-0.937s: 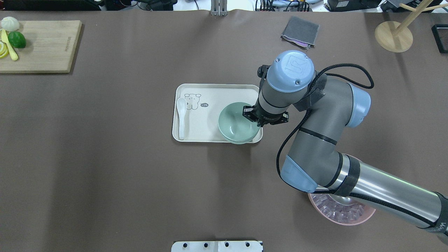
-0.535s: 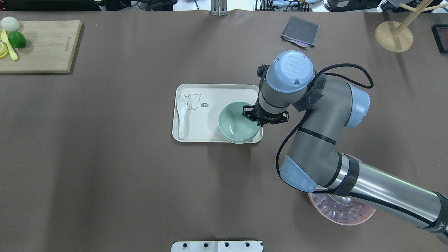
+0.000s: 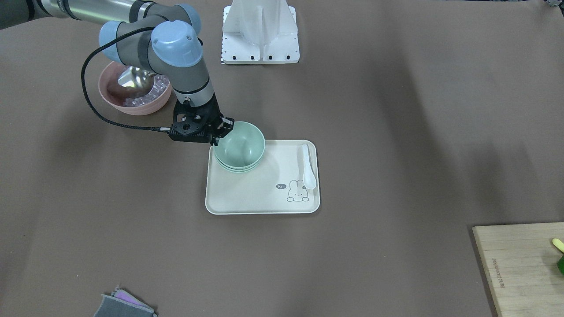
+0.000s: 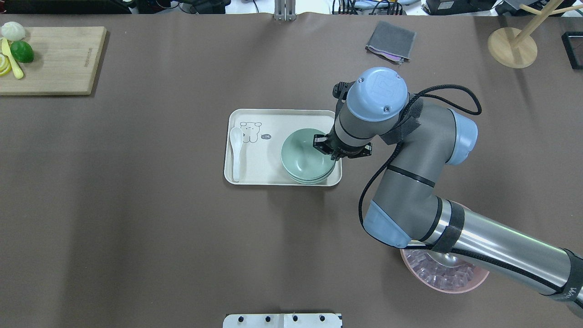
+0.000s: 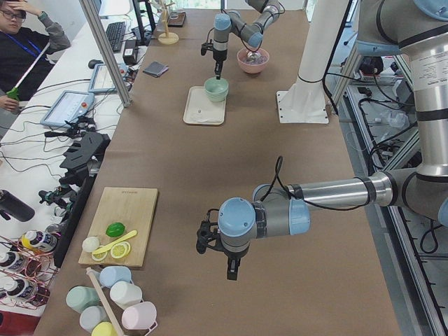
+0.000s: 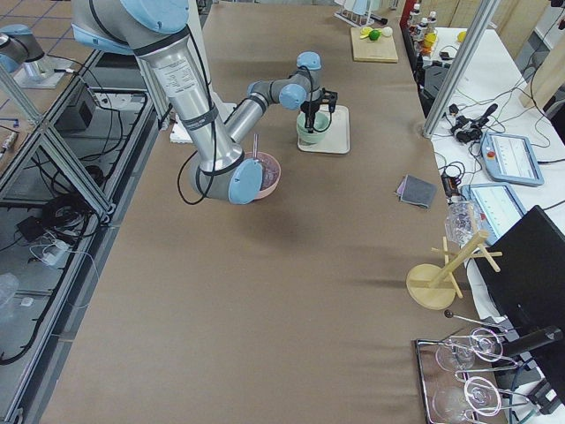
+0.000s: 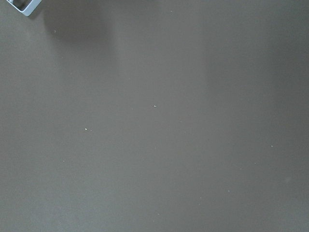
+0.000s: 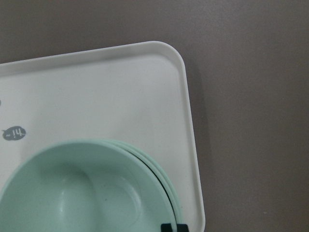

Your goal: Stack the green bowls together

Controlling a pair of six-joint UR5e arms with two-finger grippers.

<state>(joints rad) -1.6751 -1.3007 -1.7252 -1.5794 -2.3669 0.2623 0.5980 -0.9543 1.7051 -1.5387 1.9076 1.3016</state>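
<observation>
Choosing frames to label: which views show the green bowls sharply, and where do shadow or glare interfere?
Overhead exterior: green bowls crisp, evenly lit. Exterior front-facing: crisp, glare on the metal scoop. Right wrist-mounted: stack soft, cropped at the bottom edge. Left wrist-mounted: only table.

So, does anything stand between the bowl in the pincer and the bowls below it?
Nothing visible does. The top green bowl, at the right pincer, lies directly over the lower bowls; the spoon lies apart on the tray.
</observation>
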